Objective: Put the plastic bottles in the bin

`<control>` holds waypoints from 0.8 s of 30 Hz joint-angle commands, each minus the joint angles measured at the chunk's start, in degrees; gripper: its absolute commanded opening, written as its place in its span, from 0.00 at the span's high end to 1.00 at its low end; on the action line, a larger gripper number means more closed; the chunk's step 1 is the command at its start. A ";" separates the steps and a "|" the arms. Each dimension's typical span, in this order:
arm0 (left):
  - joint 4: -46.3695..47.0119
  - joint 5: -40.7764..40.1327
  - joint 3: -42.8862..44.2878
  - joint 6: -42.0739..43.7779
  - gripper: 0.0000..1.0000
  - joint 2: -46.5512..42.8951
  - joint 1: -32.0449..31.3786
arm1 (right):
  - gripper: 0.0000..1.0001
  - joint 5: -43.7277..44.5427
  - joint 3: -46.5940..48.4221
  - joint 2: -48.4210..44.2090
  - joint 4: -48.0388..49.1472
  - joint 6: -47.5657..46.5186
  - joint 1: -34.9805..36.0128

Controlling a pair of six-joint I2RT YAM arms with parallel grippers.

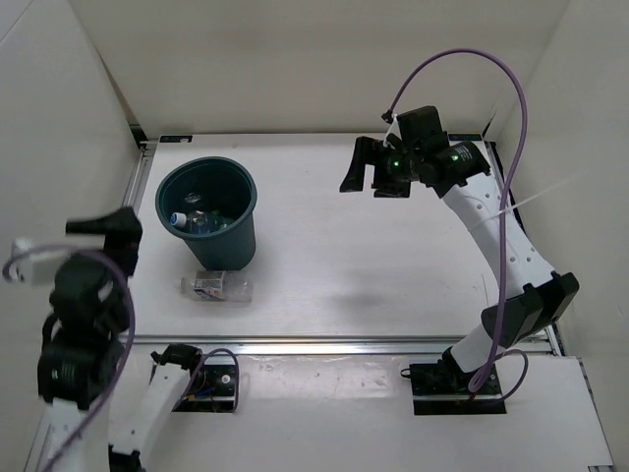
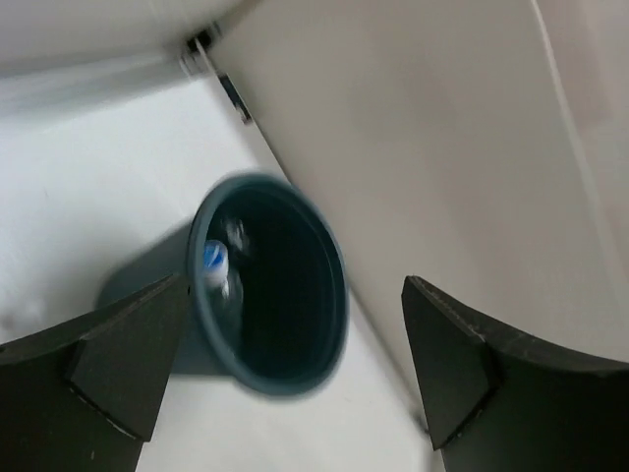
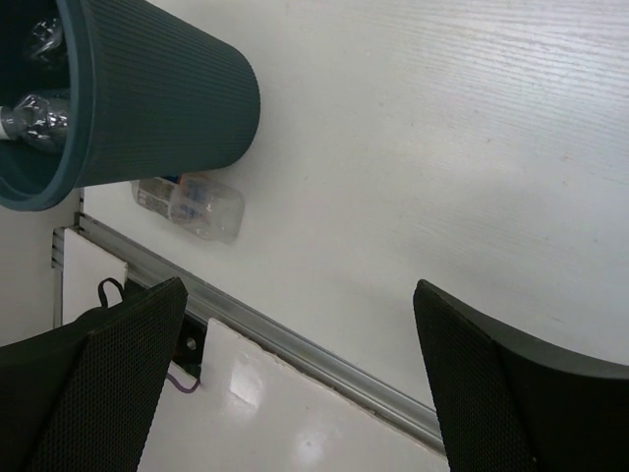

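The dark teal bin stands upright at the left of the table, with bottles inside; one with a blue and white cap shows near its left wall. A clear bottle with a pale label lies on its side on the table just in front of the bin; it also shows in the right wrist view. My left gripper is open and empty, raised to the left of the bin. My right gripper is open and empty, high at the back right, away from the bin.
White walls enclose the table on the left, back and right. A metal rail runs along the table's near edge, with both arm bases in front of it. A purple cable loops above the right arm.
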 commanded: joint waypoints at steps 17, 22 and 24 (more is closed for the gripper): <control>8.31 24.80 -59.86 -42.48 0.00 -27.01 -0.04 | 0.00 -3.99 -0.69 1.01 0.87 -1.25 -0.43; 15.10 24.80 -62.67 -38.52 0.00 -21.02 -0.04 | 0.00 -3.46 -2.53 -0.22 0.87 -2.30 -0.43; 15.98 24.80 -64.60 -38.52 0.00 -18.82 -0.04 | 0.00 -3.46 -2.54 -0.74 0.87 -2.31 -0.43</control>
